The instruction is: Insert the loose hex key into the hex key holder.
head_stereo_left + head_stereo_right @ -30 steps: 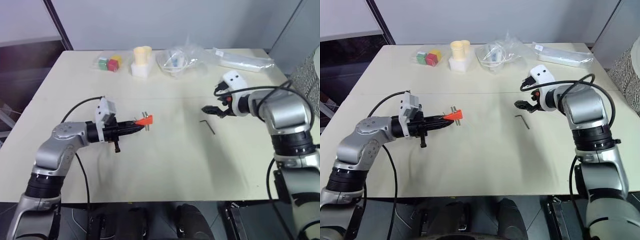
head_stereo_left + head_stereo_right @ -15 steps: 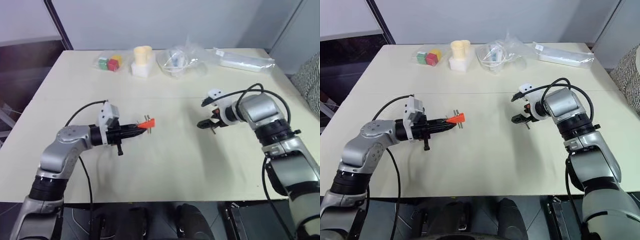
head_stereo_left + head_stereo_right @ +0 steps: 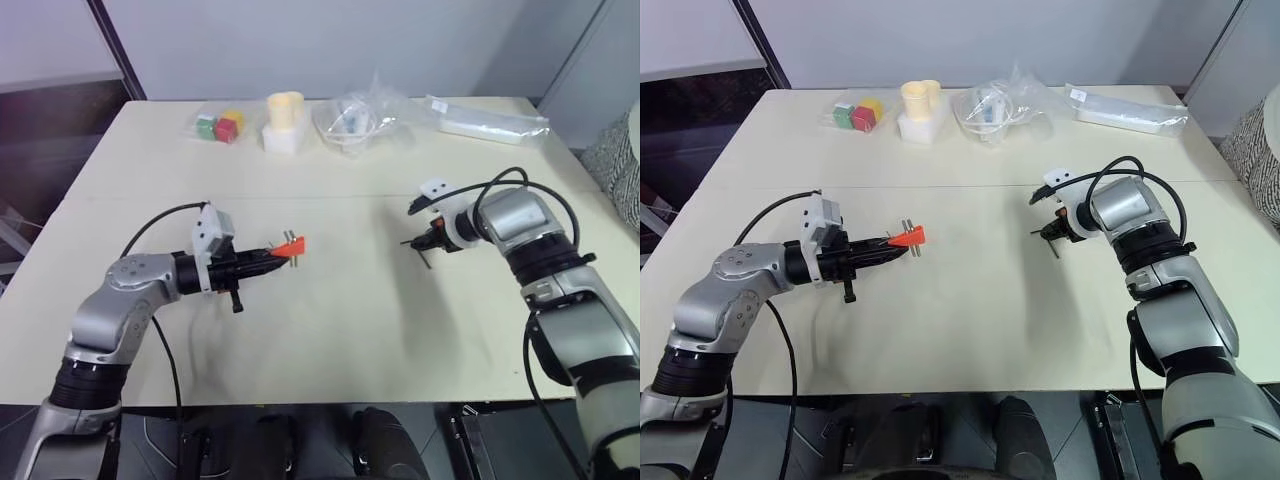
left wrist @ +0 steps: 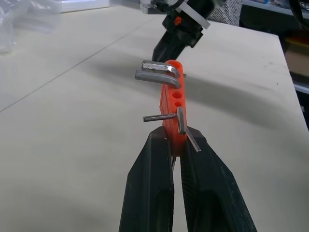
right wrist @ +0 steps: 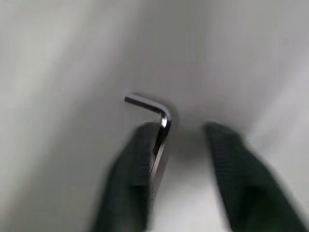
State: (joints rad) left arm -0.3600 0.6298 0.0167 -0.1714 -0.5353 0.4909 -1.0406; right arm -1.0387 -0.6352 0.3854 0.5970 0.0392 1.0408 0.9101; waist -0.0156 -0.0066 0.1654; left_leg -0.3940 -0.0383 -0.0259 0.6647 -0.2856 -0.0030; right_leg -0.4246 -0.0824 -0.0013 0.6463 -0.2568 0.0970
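Observation:
My left gripper (image 3: 270, 254) is shut on one end of the red-orange hex key holder (image 4: 173, 96), holding it level above the table left of centre. Short silvery keys stick out of the holder. The loose hex key (image 5: 161, 121), a thin dark L-shaped rod, lies flat on the table at the right (image 3: 426, 259). My right gripper (image 3: 418, 243) points down at it with its tips at the table. In the right wrist view the fingers (image 5: 140, 164) stand apart on either side of the key's long leg, and the key rests against one finger. The short leg sticks out past the tips.
Along the far edge of the table (image 3: 330, 330) are a bag of red, green and yellow cubes (image 3: 220, 126), a cream cup on a white block (image 3: 285, 120), crumpled clear plastic bags (image 3: 360, 118) and a flat white packet (image 3: 490, 120). Bare tabletop lies between my two grippers.
My right gripper came down from above the table onto the loose hex key, and its fingers have drawn closer around it. The left gripper and the holder stayed where they were.

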